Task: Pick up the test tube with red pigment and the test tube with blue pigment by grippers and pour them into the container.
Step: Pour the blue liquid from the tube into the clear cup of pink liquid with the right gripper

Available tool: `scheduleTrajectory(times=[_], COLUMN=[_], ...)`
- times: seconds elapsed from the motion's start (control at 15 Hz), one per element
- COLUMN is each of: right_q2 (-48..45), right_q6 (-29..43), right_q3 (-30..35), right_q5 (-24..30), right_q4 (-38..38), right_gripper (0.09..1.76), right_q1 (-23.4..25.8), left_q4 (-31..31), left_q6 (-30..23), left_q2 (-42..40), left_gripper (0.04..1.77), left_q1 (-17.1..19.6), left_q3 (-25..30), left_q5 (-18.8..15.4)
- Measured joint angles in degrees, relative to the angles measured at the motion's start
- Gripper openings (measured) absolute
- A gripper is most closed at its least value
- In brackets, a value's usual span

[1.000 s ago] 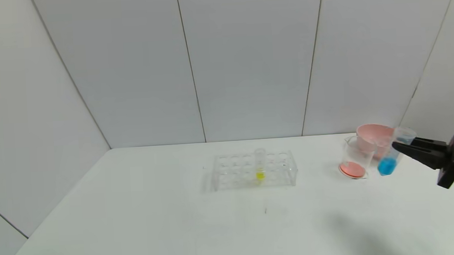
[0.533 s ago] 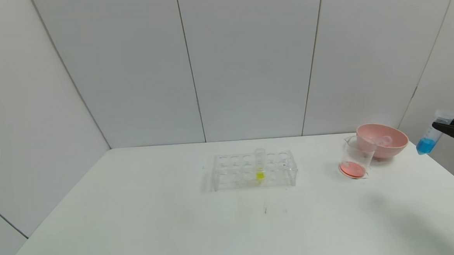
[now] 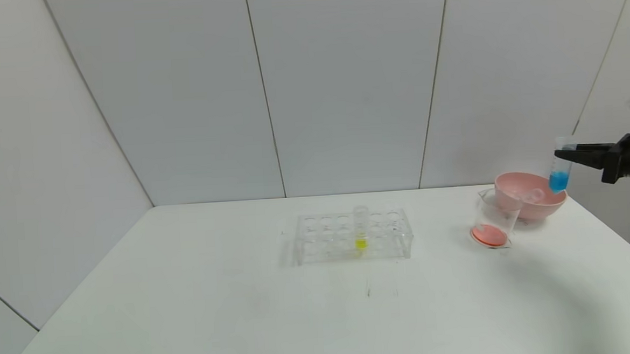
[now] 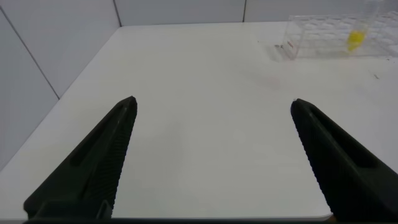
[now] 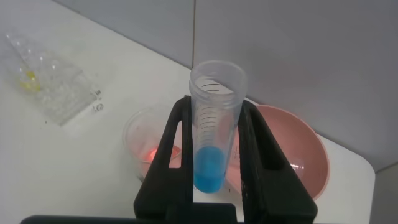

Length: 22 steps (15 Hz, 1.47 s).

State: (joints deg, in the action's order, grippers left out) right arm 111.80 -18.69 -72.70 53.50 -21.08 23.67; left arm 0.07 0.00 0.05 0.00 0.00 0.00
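Observation:
The test tube with blue pigment (image 3: 559, 174) (image 5: 210, 163) hangs nearly upright in the air above the right rim of a pink bowl. My right gripper (image 3: 564, 153) (image 5: 214, 107) is shut on its upper part. The container (image 3: 492, 221) (image 5: 145, 139), a clear beaker, stands left of the bowl with a layer of red liquid at its bottom. No tube holding red pigment is in view. My left gripper (image 4: 212, 102) is open over bare table at the near left, holding nothing.
The pink bowl (image 3: 542, 204) (image 5: 305, 155) sits at the back right with a clear empty tube (image 3: 534, 194) lying in it. A clear rack (image 3: 350, 237) (image 5: 53, 87) at mid-table holds a tube with yellow liquid (image 3: 361, 229). The table's right edge is close to the bowl.
My right gripper carried the blue tube from beside the beaker, swung out to the right, then came back over the bowl's right rim. The tube now hangs straighter.

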Motion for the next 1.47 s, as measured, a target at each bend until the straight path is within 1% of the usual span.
scheduleTrajectory(times=[0.13, 0.33, 0.47, 0.6, 0.67, 0.73, 0.87, 1.13, 1.27, 1.47], right_q2=[1.88, 3.74, 4.85, 6.45, 7.52, 8.53, 10.14, 11.76, 11.69, 10.96], right_q6=[-10.95, -24.15, -30.42, -34.79, -37.08, -39.50, -42.20, -42.48, -42.59, -42.95], right_q3=[-7.58, -18.27, -25.61, -32.72, -36.36, -38.79, -40.78, -41.44, -41.68, -41.85], right_q5=[-2.52, -6.18, -8.09, -10.90, -13.19, -16.12, -19.92, -22.64, -26.33, -32.68], right_q4=[13.45, 33.94, 44.75, 52.93, 56.99, 59.55, 60.67, 61.22, 63.81, 64.73], right_gripper=[0.49, 0.49, 0.49, 0.49, 0.49, 0.49, 0.49, 0.49, 0.49, 0.49], right_q1=[-1.52, -2.65, -3.04, -3.69, -4.24, -4.80, -6.31, -9.76, -11.19, -12.91], left_q4=[-0.02, 0.00, -0.05, -0.02, -0.02, 0.02, 0.00, -0.05, 0.00, -0.02], left_q6=[0.00, 0.00, 0.00, 0.00, 0.02, 0.00, 0.00, 0.00, 0.02, 0.00], left_q2=[0.00, 0.00, 0.00, 0.00, 0.00, 0.00, 0.00, 0.00, 0.00, 0.00], left_gripper=[1.76, 1.76, 1.76, 1.76, 1.76, 1.76, 1.76, 1.76, 1.76, 1.76], left_q1=[0.00, 0.00, 0.00, 0.00, 0.00, 0.00, 0.00, 0.00, 0.00, 0.00], left_q3=[0.00, 0.00, 0.00, 0.00, 0.00, 0.00, 0.00, 0.00, 0.00, 0.00], left_q5=[0.00, 0.00, 0.00, 0.00, 0.00, 0.00, 0.00, 0.00, 0.00, 0.00])
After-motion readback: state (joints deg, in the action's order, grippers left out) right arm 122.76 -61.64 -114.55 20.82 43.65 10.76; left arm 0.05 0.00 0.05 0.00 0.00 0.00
